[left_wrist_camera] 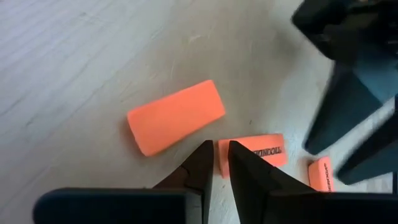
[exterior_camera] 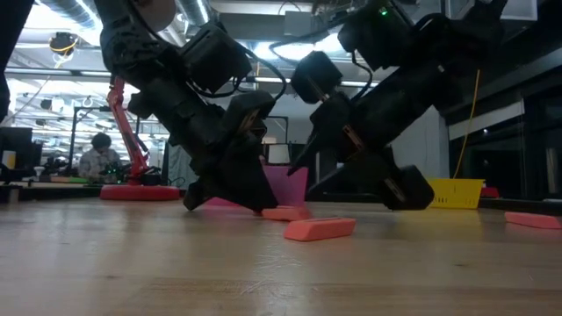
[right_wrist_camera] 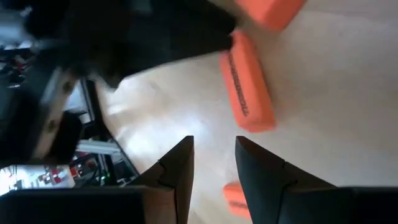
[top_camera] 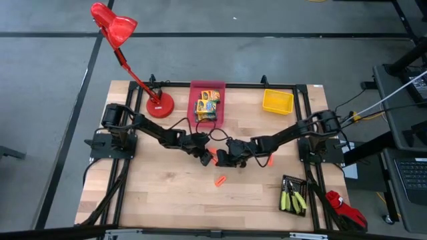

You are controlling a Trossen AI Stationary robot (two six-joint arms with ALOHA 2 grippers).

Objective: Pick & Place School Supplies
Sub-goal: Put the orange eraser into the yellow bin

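Several thumb-sized orange pieces lie flat on the wooden table. My left gripper (top_camera: 206, 156) (left_wrist_camera: 221, 154) is down at the table's middle, its fingers almost together over one end of a printed orange piece (left_wrist_camera: 258, 149). A plain orange piece (left_wrist_camera: 176, 116) (exterior_camera: 320, 229) lies loose just beyond it. My right gripper (top_camera: 223, 161) (right_wrist_camera: 212, 152) hovers open close by, facing the left one, with the printed piece (right_wrist_camera: 245, 81) ahead of its fingers. Crayon boxes (top_camera: 208, 101) sit in the pink bin. The green-handled pliers (top_camera: 293, 198) lie in the black bin. My left gripper is over the printed orange piece at its end (left_wrist_camera: 220, 165), which shows in the narrow slit between the two fingertips. The fingers slant down from the table's left side. The piece lies flat on the table (exterior_camera: 285, 212).
A red desk lamp (top_camera: 160, 105) stands at the far left. The pink bin (top_camera: 208, 85) sits at the far middle, the yellow bin (top_camera: 277, 101) at the far right, the black bin (top_camera: 285, 181) at the near right. Another orange piece (top_camera: 271, 160) lies right of the grippers. The near half is mostly bare wood.
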